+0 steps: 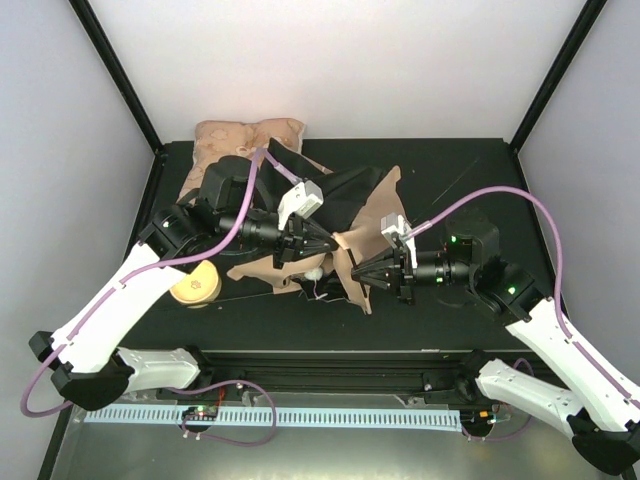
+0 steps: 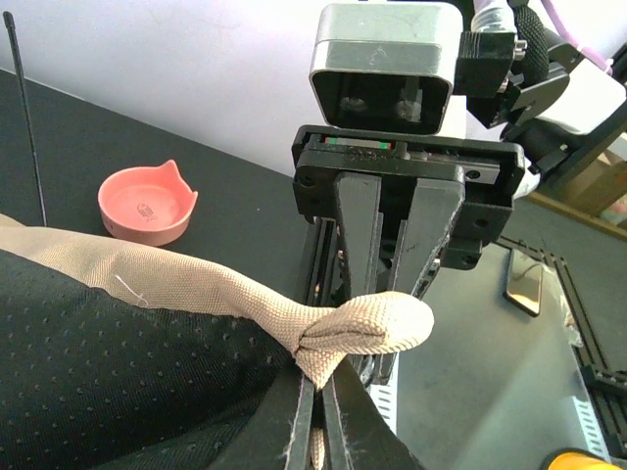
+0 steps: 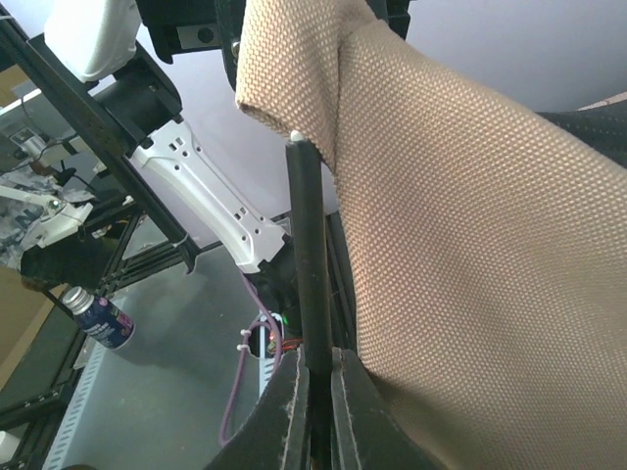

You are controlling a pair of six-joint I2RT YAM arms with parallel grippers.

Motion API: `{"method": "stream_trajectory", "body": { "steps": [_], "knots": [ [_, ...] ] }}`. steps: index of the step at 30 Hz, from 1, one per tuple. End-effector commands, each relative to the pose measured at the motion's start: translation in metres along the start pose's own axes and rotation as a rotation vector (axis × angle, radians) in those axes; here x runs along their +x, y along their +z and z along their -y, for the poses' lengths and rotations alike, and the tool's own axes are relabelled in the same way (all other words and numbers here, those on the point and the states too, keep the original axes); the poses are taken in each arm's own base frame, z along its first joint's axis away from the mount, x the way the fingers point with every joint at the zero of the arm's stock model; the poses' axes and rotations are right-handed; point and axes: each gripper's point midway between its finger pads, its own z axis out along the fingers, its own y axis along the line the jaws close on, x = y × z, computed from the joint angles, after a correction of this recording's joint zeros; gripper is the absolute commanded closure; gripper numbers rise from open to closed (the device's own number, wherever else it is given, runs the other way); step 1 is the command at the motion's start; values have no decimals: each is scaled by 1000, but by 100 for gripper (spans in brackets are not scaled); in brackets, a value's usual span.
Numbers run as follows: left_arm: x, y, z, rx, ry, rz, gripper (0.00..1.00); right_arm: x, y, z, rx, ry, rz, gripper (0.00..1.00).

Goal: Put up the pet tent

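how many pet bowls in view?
2. Yellow bowl on the table by the left arm, top view; pink bowl on the table in the left wrist view only. The tent could hide more.

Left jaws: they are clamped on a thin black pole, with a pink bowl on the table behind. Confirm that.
Wrong on one point. The left gripper has its jaws shut on a bunched fold of the pet tent's tan fabric, not a pole, as the left wrist view shows. The pink bowl does sit on the table behind.
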Motion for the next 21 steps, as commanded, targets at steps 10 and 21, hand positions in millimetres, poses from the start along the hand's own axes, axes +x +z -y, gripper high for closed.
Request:
{"method": "stream_trajectory", "body": {
  "steps": [10, 21],
  "knots": [
    [-31, -13, 30, 37, 152, 63, 98, 44, 3, 17, 62, 201, -143, 99],
    [-9, 11, 23, 6, 186, -82, 98, 44, 4, 18, 63, 202, -144, 99]
  ]
}}
